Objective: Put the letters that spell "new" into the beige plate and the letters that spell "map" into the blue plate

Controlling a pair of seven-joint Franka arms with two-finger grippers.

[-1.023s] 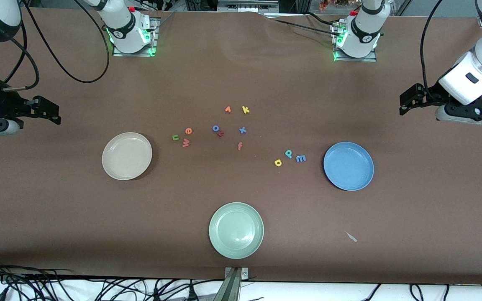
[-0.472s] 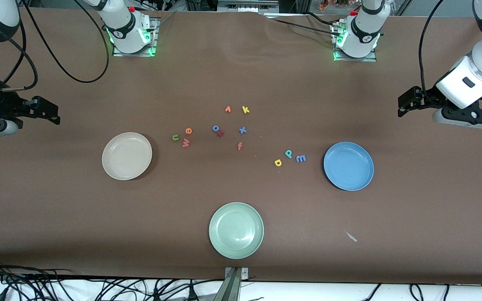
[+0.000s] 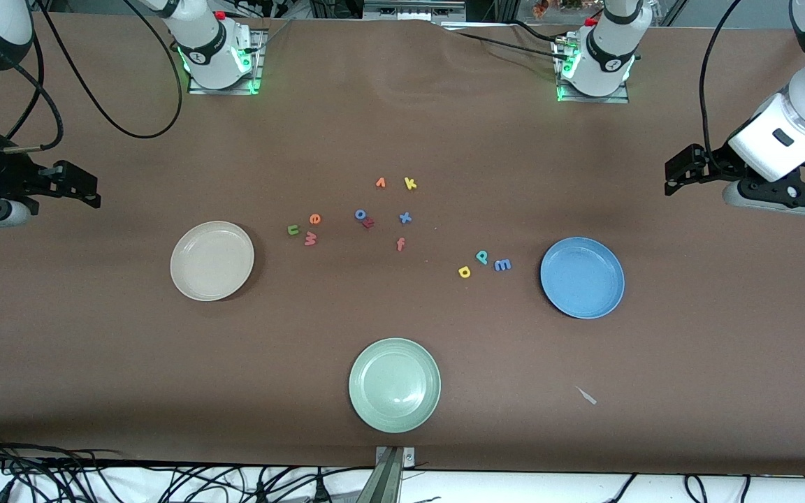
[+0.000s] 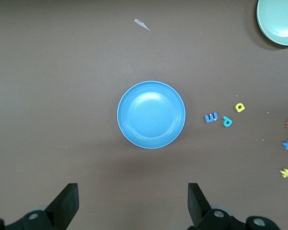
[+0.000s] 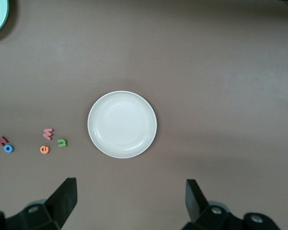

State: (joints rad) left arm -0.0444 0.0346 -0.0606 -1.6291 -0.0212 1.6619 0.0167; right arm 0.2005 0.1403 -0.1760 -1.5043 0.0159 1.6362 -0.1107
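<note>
Twelve small foam letters lie on the brown bench. The green n, orange e and salmon w cluster beside the beige plate, toward the right arm's end. The blue m, yellow a and teal p sit close beside the blue plate. Both plates hold nothing. The left gripper hangs over bare bench near the blue plate, fingers wide and holding nothing. The right gripper hangs near the beige plate, likewise.
</note>
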